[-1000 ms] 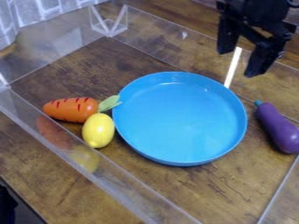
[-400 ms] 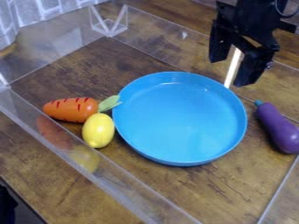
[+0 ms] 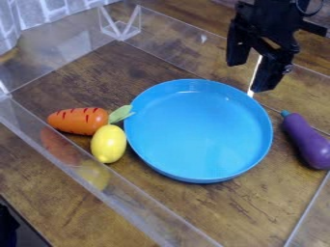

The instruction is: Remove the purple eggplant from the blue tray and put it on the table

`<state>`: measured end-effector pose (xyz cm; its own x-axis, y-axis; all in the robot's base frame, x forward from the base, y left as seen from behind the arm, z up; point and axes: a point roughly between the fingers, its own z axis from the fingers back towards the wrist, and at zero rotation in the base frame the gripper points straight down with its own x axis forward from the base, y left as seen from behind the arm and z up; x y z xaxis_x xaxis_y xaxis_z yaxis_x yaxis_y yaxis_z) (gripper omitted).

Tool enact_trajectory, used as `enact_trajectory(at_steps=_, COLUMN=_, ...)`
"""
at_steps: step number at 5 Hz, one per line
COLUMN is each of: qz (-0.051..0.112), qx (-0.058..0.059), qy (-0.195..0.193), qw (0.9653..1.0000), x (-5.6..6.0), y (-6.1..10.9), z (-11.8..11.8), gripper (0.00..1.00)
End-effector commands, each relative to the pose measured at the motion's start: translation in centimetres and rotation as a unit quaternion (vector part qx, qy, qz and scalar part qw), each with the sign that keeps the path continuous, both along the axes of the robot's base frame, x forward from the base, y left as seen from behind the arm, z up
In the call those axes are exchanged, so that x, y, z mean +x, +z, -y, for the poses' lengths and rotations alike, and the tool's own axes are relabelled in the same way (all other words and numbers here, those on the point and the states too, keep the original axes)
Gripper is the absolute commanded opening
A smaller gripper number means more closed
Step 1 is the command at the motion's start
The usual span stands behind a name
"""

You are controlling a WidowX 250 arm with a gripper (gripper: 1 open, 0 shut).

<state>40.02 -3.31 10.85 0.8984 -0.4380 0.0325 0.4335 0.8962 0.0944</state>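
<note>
pincer (image 3: 257, 77): jaws wide, empty, above tray rim at 1 o'clock | purple eggplant (image 3: 307, 139): on worktop (image 3: 77, 82), just off blue tray (image 3: 200, 131) at 3 o'clock | carrot (image 3: 79, 120) and lemon (image 3: 108, 144): at 9 o'clock of tray

I see a glossy, grained wooden table (image 3: 194, 207); the blue tray (image 3: 194, 130) looks smooth plastic; the purple eggplant (image 3: 307, 140) shines; clear plastic walls (image 3: 77, 43) glint.

Black boxy gripper (image 3: 260, 75) with two black fingers
</note>
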Motion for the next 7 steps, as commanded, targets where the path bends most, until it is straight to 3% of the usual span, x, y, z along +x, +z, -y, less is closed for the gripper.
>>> enact_trajectory(at_steps=1, qz=0.045, qx=-0.005, qy=-0.024, qw=0.9987, x=-0.3, y=3.7, z=-0.5, gripper=1.00)
enact_trajectory(at_steps=2, qz=0.044, qx=-0.006, qy=-0.047, qw=0.9979, x=-0.4, y=3.8, z=-0.6, gripper=1.00)
enact_trajectory(at_steps=5, qz=0.044, qx=-0.005, qy=-0.044, qw=0.9981, x=-0.6, y=1.6, z=-0.9, gripper=1.00)
enact_trajectory(at_steps=7, qz=0.044, qx=-0.002, qy=0.026, qw=0.9987, x=-1.3, y=1.0, z=0.4, gripper=1.00)
